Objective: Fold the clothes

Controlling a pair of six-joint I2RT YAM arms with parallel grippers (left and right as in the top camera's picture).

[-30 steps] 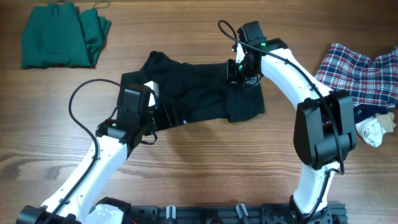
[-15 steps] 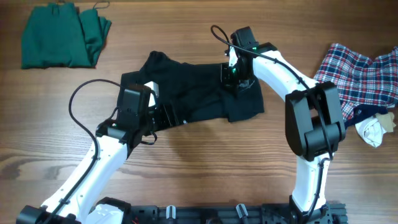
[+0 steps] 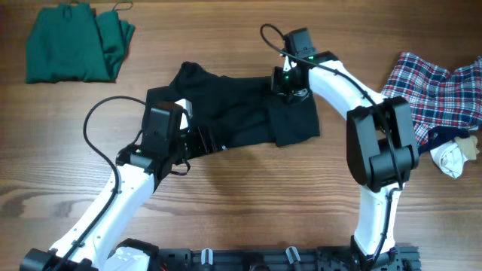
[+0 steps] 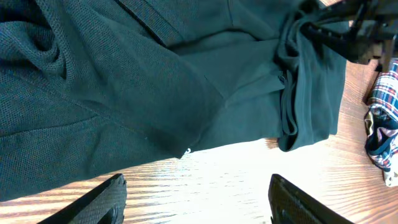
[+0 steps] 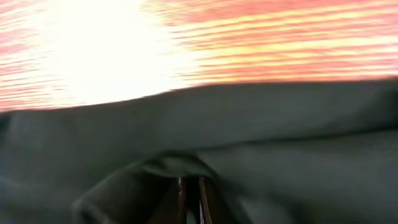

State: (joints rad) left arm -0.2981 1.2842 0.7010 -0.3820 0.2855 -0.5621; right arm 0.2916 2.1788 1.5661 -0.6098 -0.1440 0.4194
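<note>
While on table (image 3: 256, 192), black shirt (image 3: 233, 113) (crumpled)

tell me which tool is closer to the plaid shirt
Right. The right tool pinches the black shirt on its side facing the plaid shirt. The left tool hangs open at the black shirt's near edge, farther off.

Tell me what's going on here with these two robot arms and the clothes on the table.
The two arms are working on a black shirt lying rumpled on the wooden table. The right gripper is shut on a bunched pinch of fabric on the shirt's right part. The left gripper is open, low over the table at the shirt's near edge, holding nothing. A green garment lies folded at the far left, and a plaid shirt sits crumpled at the right.
</note>
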